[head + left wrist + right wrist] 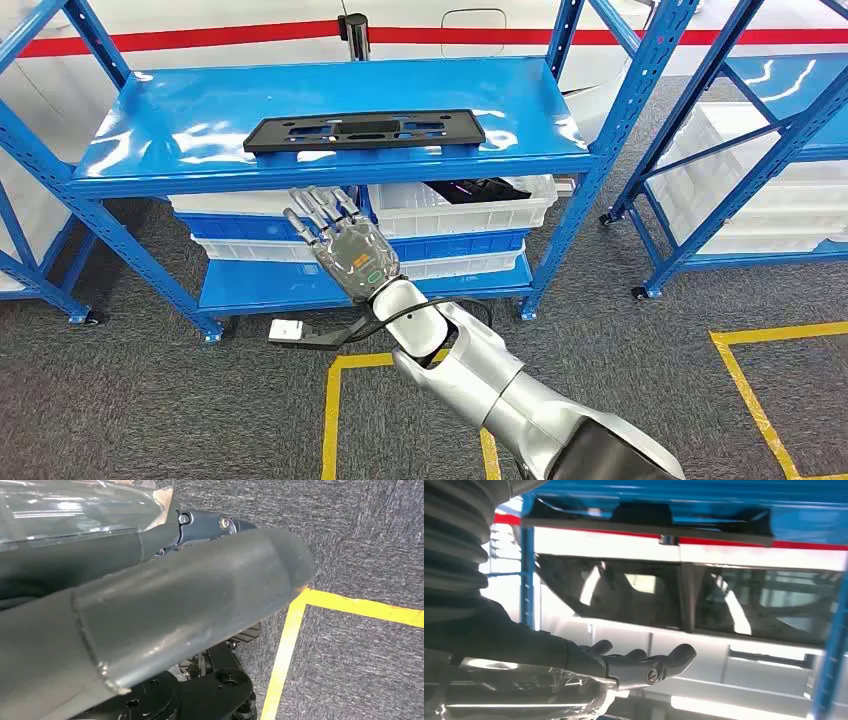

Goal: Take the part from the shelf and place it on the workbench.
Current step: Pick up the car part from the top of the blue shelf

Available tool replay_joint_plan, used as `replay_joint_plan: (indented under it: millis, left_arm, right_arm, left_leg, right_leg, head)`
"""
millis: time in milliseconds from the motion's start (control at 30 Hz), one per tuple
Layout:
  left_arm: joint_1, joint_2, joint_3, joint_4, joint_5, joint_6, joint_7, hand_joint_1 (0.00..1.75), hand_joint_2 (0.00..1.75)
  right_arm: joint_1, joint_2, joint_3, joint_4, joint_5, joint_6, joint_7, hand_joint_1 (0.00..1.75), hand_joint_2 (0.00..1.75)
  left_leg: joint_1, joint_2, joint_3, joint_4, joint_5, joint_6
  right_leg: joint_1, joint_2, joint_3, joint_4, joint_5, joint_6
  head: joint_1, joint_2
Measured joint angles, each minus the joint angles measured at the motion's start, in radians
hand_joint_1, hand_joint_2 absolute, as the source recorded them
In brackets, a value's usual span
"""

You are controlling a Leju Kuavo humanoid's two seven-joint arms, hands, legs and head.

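White bins [455, 205] are sitting under the shelf [180, 130], one holding dark, indistinct items; right hand [340, 245] is hovering spread, holding nothing, below the part [365, 131]; left hand [150, 615] is blurring, grasp untellable.

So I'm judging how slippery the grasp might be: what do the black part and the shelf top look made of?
The black part looks like matte moulded plastic: flat, dull black, with cut-out slots and hardly any glare, though painted metal can't be ruled out. The shelf top looks like glossy blue painted sheet metal, given the bright reflections and the perforated steel-type uprights. The right hand is open below it.
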Motion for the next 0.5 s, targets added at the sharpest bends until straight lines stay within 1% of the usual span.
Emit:
replay_joint_plan:
  millis: [500]
  left_arm:
    - [0.0,-0.002,0.0,0.0,-0.001,0.009,-0.007,0.0,0.0]
  right_arm:
    - [-0.028,0.019,-0.031,0.077,0.001,-0.006,0.009,0.0,1.75]
  left_leg:
    - [0.0,0.0,0.0,0.0,0.0,0.0]
  right_leg:
    - [0.0,0.0,0.0,0.0,0.0,0.0]
  head:
    - [0.0,0.0]
